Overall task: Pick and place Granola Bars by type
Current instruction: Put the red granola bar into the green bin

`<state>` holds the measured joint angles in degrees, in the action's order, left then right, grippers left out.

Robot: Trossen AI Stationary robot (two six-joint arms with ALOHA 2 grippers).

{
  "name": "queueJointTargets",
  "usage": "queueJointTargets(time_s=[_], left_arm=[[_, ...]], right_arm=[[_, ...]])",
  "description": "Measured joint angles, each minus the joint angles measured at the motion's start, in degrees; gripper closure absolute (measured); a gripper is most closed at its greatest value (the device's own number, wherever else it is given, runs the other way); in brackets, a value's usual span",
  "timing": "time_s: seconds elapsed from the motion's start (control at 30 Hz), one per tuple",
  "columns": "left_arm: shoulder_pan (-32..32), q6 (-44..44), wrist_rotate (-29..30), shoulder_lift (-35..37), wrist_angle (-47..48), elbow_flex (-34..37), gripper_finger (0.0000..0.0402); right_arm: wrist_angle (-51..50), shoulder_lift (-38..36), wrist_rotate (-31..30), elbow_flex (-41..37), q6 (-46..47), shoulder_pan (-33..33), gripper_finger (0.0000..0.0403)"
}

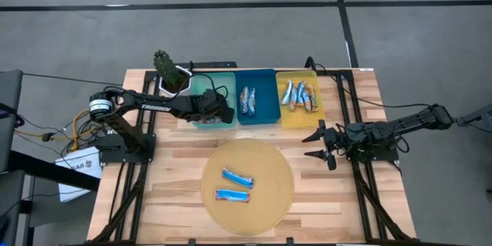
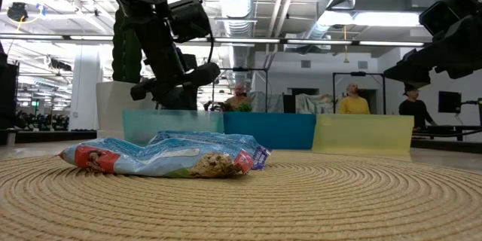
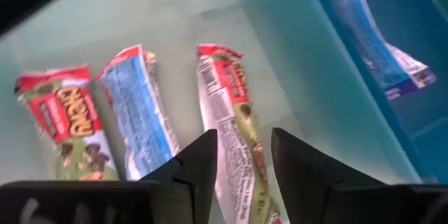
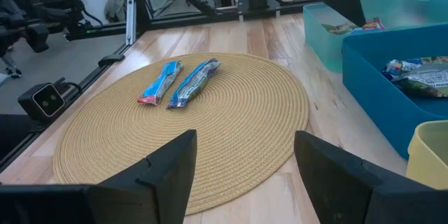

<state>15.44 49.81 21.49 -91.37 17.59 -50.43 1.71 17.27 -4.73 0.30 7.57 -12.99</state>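
Directly under the left tool (image 3: 241, 164) (fingers apart) lies a granola bar (image 3: 231, 122).

Left arm reaches in from the desk's left edge, stretched across toward the far side, forearm roughly level, wrist bent down. Left tool (image 1: 219, 110) hangs low at the far left-centre of the desk, pointing downward. In the left wrist view its two dark fingers (image 3: 199, 164) stand apart with a narrow gap, nothing pinched between them. Right arm comes in from the right edge, elbow out past the desk, forearm lying low and pointing toward the middle. Right tool (image 1: 321, 144) sits at right-centre, held level, fingers spread wide and holding nothing; the right wrist view shows both fingers (image 4: 171, 164) well apart.
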Motion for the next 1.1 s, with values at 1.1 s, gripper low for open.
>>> queueJointTargets(time_s=[1.1], left_arm=[[-17.71,-69.24,-15.68,3.19,-41.17,-0.02,0.0274]], right_arm=[[-0.01,0.01,0.11,0.01,0.0,0.01,0.0168]])
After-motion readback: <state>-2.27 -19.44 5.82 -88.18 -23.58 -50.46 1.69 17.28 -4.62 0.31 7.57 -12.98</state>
